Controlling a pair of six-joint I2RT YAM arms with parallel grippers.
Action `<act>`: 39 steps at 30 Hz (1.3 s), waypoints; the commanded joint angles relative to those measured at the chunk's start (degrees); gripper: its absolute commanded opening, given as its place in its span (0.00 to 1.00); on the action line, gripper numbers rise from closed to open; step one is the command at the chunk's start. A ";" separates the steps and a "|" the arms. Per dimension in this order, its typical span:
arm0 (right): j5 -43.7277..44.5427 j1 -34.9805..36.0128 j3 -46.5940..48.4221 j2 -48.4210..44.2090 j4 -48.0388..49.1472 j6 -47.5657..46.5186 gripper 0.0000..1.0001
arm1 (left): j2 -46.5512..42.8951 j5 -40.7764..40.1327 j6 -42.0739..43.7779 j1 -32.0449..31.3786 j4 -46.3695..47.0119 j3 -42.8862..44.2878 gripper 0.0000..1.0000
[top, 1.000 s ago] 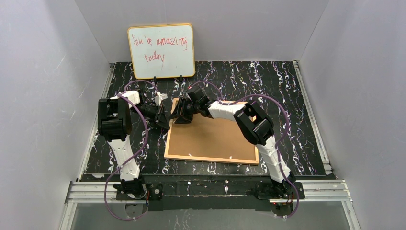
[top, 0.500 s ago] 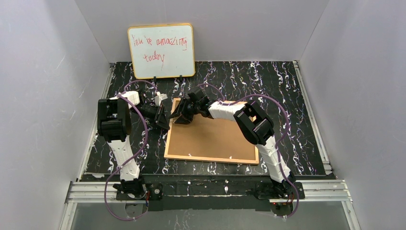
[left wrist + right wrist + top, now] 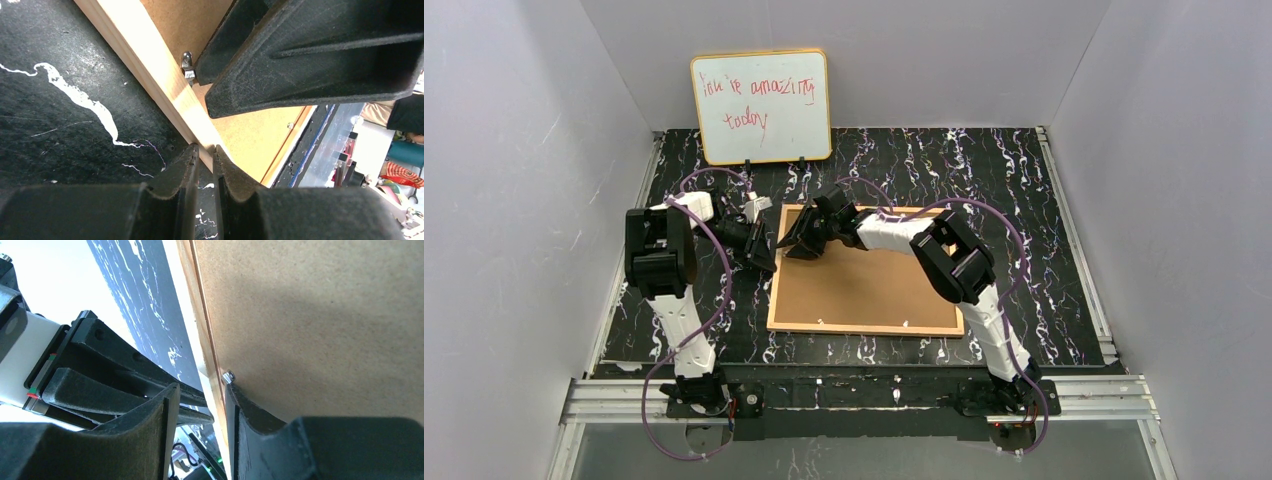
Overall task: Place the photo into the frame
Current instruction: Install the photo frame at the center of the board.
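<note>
The frame lies face down on the table with its brown fibreboard back up. The photo is hidden. My left gripper is at the frame's left rim. Its jaws are nearly together, tips against the wood, and only rim and table show through the slit. My right gripper is over the far left corner. It stands open astride the rim, one fingertip on the back beside a small metal tab. That tab also shows under the right gripper's fingers.
A yellow-rimmed whiteboard with red handwriting stands at the back left. Grey walls close in both sides and the back. Metal rails run along the marbled black table's edges, and purple cables loop over both arms.
The right gripper's jaws have narrowed, and it has shifted slightly toward the frame's far left corner. The frame's far edge has stayed at the same height. The left arm has hardly moved.
</note>
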 commanded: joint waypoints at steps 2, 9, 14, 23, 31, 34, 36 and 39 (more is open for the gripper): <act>8.40 0.85 2.60 2.83 8.72 2.48 0.44 | -0.09 -3.52 3.03 -1.23 -1.44 -2.87 0.12; 9.20 1.38 2.39 3.30 13.18 7.09 0.41 | 0.12 -3.39 3.79 -1.38 -1.56 -3.91 0.11; 10.85 2.34 2.11 4.16 14.72 10.36 0.39 | 0.34 -3.57 4.29 -1.84 -1.36 -5.18 0.11; 12.02 2.62 -0.08 2.06 16.21 12.10 0.35 | 0.06 -5.37 4.72 -2.28 -0.98 -6.10 0.11; 13.85 1.68 -7.25 -8.64 9.74 3.35 0.43 | -1.66 -3.20 7.50 -1.04 -7.27 -2.44 0.11; 12.74 1.33 -8.46 -9.31 9.40 2.57 0.43 | -1.80 -3.19 8.12 -0.32 -8.62 -1.38 0.11; 12.16 1.08 -8.77 -9.40 8.80 2.41 0.44 | -1.90 -3.30 8.59 -0.14 -9.62 -0.68 0.11; 11.55 -0.46 -8.67 -10.75 7.63 0.30 0.46 | -2.33 -2.84 9.42 0.65 -11.61 0.72 0.12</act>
